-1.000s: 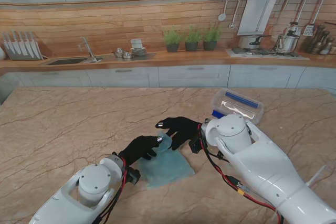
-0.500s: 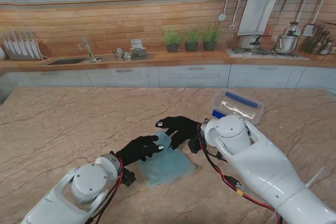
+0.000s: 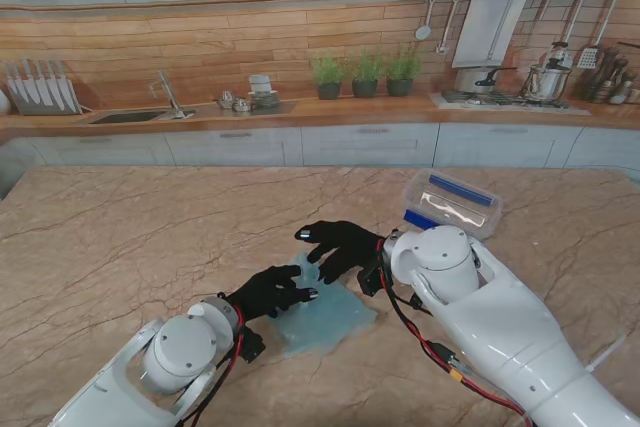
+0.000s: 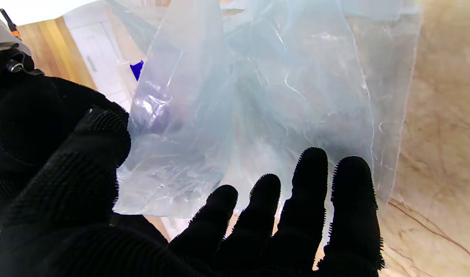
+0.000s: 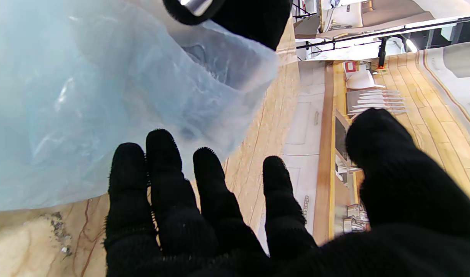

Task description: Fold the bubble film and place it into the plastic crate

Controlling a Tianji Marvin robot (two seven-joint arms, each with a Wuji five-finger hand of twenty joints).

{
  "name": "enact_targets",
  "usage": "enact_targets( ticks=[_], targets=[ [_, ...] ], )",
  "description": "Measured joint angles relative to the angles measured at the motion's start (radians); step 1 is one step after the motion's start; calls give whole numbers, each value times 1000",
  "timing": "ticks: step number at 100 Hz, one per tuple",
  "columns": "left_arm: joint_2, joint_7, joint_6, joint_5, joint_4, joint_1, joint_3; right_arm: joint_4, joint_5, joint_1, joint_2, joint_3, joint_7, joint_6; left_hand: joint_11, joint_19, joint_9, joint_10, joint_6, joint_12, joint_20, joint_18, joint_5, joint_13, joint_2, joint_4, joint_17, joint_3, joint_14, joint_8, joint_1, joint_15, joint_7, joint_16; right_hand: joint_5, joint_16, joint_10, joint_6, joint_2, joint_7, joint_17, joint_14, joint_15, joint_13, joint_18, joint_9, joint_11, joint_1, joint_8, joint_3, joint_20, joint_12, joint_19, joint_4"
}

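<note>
I have both hands at the bubble film (image 3: pixel 322 313), which lies on the desk (image 3: pixel 150 237) well short of the plastic crate (image 3: pixel 452 203), the crate sitting beyond the film and to my right. My left hand (image 3: pixel 272 289) holds its fingertips above the film's near-left edge with fingers spread and loosely extended; from the wrist view the fingers (image 4: pixel 312 181) are open over the sheet rather than pinching it, so I judge it is not pinning the film. My right hand (image 3: pixel 340 244) hovers over the film's far corner, fingers apart and holding nothing I can see; its fingers (image 5: pixel 162 154) reach toward a raised flap of film. I judge the fold is underway and the crate step remains.
</note>
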Motion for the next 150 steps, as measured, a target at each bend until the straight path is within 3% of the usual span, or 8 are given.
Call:
enact_targets(
  ticks=[38, 61, 79, 93, 100, 110, 134, 150],
  targets=[
    [-1, 0, -8, -21, 1, 7, -8, -38, 43, -36, 3, 14, 2, -23, 0, 0, -1, 0, 0, 1, 0, 0, -1, -13, 0, 0, -28, 28, 0, 0, -9, 1, 0, 1, -15, 0, 0, 0, 0, 0, 11, 1, 0, 0, 2, -20, 0, 0, -1, 0, 11, -2, 0, 0],
    [-8, 17, -8, -41, 0, 23, -26, -42, 47, -49, -5, 2, -52, -27, 3, 0, -13, 3, 0, 4, 0, 0, -1, -26, 67, 0, -50, -249, 1, 0, -21, 1, 0, 12, -14, 0, 0, 0, 0, 0, 12, 1, -9, -10, 3, -46, 0, 0, -1, 0, 11, -2, 0, 0],
    [-11, 38, -4, -62, -3, 32, -31, -44, 34, -58, -10, -14, -76, -48, 2, 0, -13, 12, 0, -1, 0, 0, -1, -26, 164, 0, -52, -350, 13, 0, -35, 1, 0, 12, -14, -2, 0, 0, 0, 4, 10, 1, -10, -24, 4, -57, 0, 0, -1, 0, 11, -2, 0, 0],
    [-18, 75, 17, -52, -8, 35, -26, -48, 33, -68, -18, -18, -108, -56, 2, 10, -12, 21, 0, -1, 9, 0, -1, -26, 163, 0, -55, -351, 22, 0, -31, 4, 0, 13, -14, -13, 0, 0, 0, 13, 0, 2, -10, -57, 4, -73, 1, 0, -1, 0, 11, -3, 0, 0],
    [-20, 90, 34, -18, -11, 35, -17, -54, 46, -75, -22, -18, -118, -57, 12, 27, -11, 21, 0, 0, 16, 0, -1, -26, 162, 0, -48, -349, 22, 1, 47, 39, 0, 39, -14, -13, 0, 0, 0, 15, 0, 2, -10, -57, 4, -73, 1, 0, -1, 0, 11, -3, 0, 0],
    [-22, 102, 91, 52, -21, 30, 1, -67, 57, -86, -25, -15, -126, -68, 67, 80, 35, 21, -12, 39, 49, 0, 6, 15, 132, 11, 1, -251, -40, 27, 134, 115, 0, 55, -14, -13, 0, 0, 0, 16, 0, 2, -10, -57, 4, -73, 1, 0, -1, 0, 11, -3, 0, 0],
    [-48, 185, 130, 20, -10, 21, 19, -116, 56, -121, -25, 16, -135, -95, 153, 192, 160, 18, -31, 89, 114, -3, 64, 163, 75, 12, 138, 149, -16, 66, 137, 220, 19, 49, -14, -14, 0, 0, 0, 27, 0, 2, -10, -57, 4, -73, 7, 0, -1, 0, 11, -3, 0, 0],
    [-72, 258, 152, -11, 12, 14, 31, -143, 43, -141, -22, 41, -142, -107, 215, 244, 237, 5, -33, 123, 123, -5, 67, 250, 77, 12, 229, 306, -26, 169, 210, 283, 317, 48, -14, -14, 0, 0, 0, 28, 0, 2, -10, -57, 4, -73, 11, 0, -1, 0, 11, -3, 0, 0]
  ],
)
